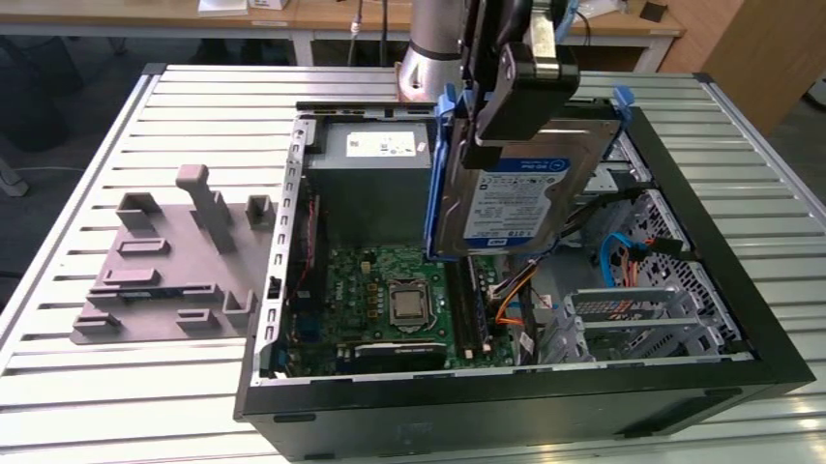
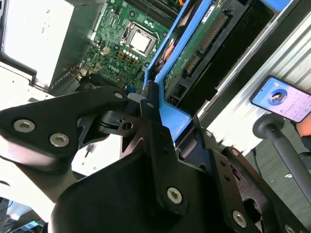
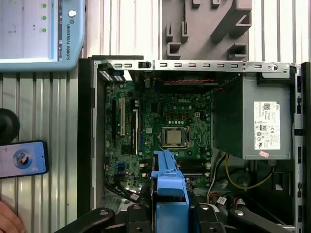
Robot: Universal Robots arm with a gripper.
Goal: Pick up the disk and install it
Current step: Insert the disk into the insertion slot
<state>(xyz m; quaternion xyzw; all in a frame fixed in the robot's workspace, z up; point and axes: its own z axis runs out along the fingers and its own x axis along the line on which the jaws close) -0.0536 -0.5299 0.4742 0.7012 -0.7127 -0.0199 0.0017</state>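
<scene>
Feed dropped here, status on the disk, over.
Claw shut on disk. Disk up over open case, tilted, not installed. Power supply beside it, loose cables below.

Slatted metal table [image 1: 193, 82]; wooden desks [image 1: 329, 17] behind; dark floor [image 1: 58, 106] at exterior view's left.

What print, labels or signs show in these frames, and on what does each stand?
On the disk: white-and-blue label, print too small to read.
On the power supply: white sticker, print too small to read.
On the teach pendant: one line of lettering along its edge.
On the phone: lit screen, nothing legible.
On the motherboard: white markings, too small.
</scene>
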